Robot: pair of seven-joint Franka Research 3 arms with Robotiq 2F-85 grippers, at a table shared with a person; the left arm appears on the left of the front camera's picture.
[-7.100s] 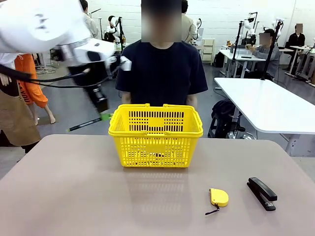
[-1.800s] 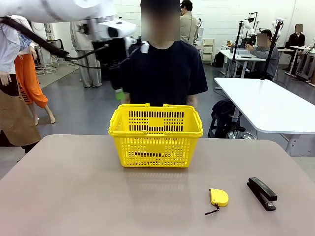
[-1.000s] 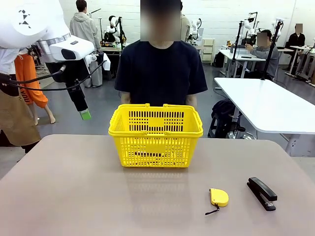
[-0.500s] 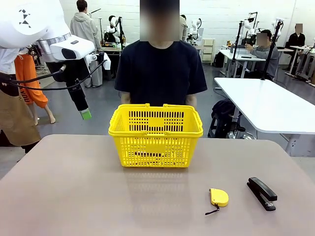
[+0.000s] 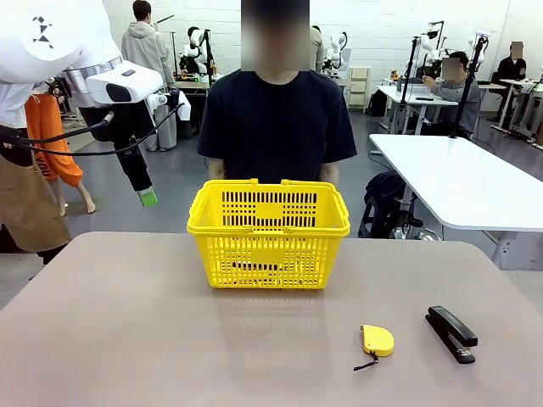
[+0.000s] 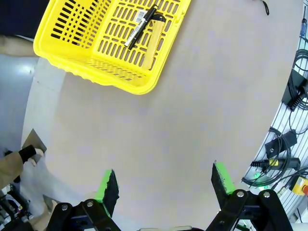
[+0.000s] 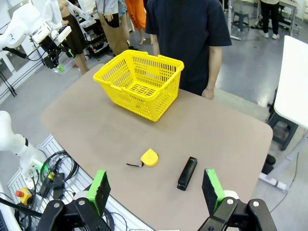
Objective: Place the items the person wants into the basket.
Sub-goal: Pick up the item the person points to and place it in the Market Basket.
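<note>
Bright even light, sharp, wrist-view edge distortion

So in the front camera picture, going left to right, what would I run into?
The robot's left gripper held up in the air → the yellow basket → the yellow tape measure → the black stapler.

Yellow tape measure (image 5: 377,340): laid near the table's (image 5: 127,339) near edge, right of centre, black strap trailing left. Black stapler (image 5: 451,333): laid well apart to its right, toward the near right corner.
</note>
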